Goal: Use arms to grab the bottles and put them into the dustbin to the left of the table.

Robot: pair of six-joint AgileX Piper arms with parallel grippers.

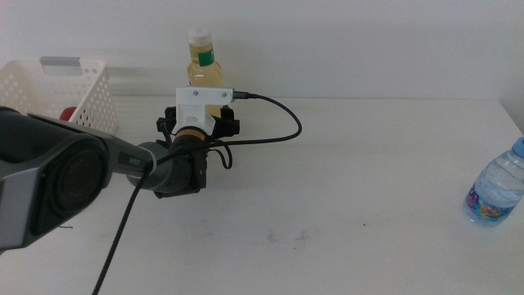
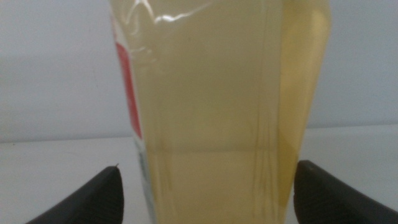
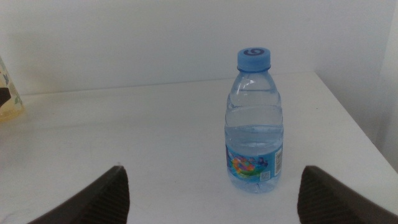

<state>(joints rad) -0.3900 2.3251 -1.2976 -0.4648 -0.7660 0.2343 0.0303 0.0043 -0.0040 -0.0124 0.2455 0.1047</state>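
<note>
I see left gripper (image 2: 205, 193) spread wide around yellow-liquid bottle (image 1: 204, 64) — upright at table's (image 1: 368, 180) far side, beside dustbin (image 1: 70, 90) | right gripper (image 3: 211, 193) released — water bottle (image 3: 254, 124) standing ahead, untouched

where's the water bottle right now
The water bottle stands upright near the table's right edge in the middle view, far from the yellow bottle and the dustbin at the back left.
</note>
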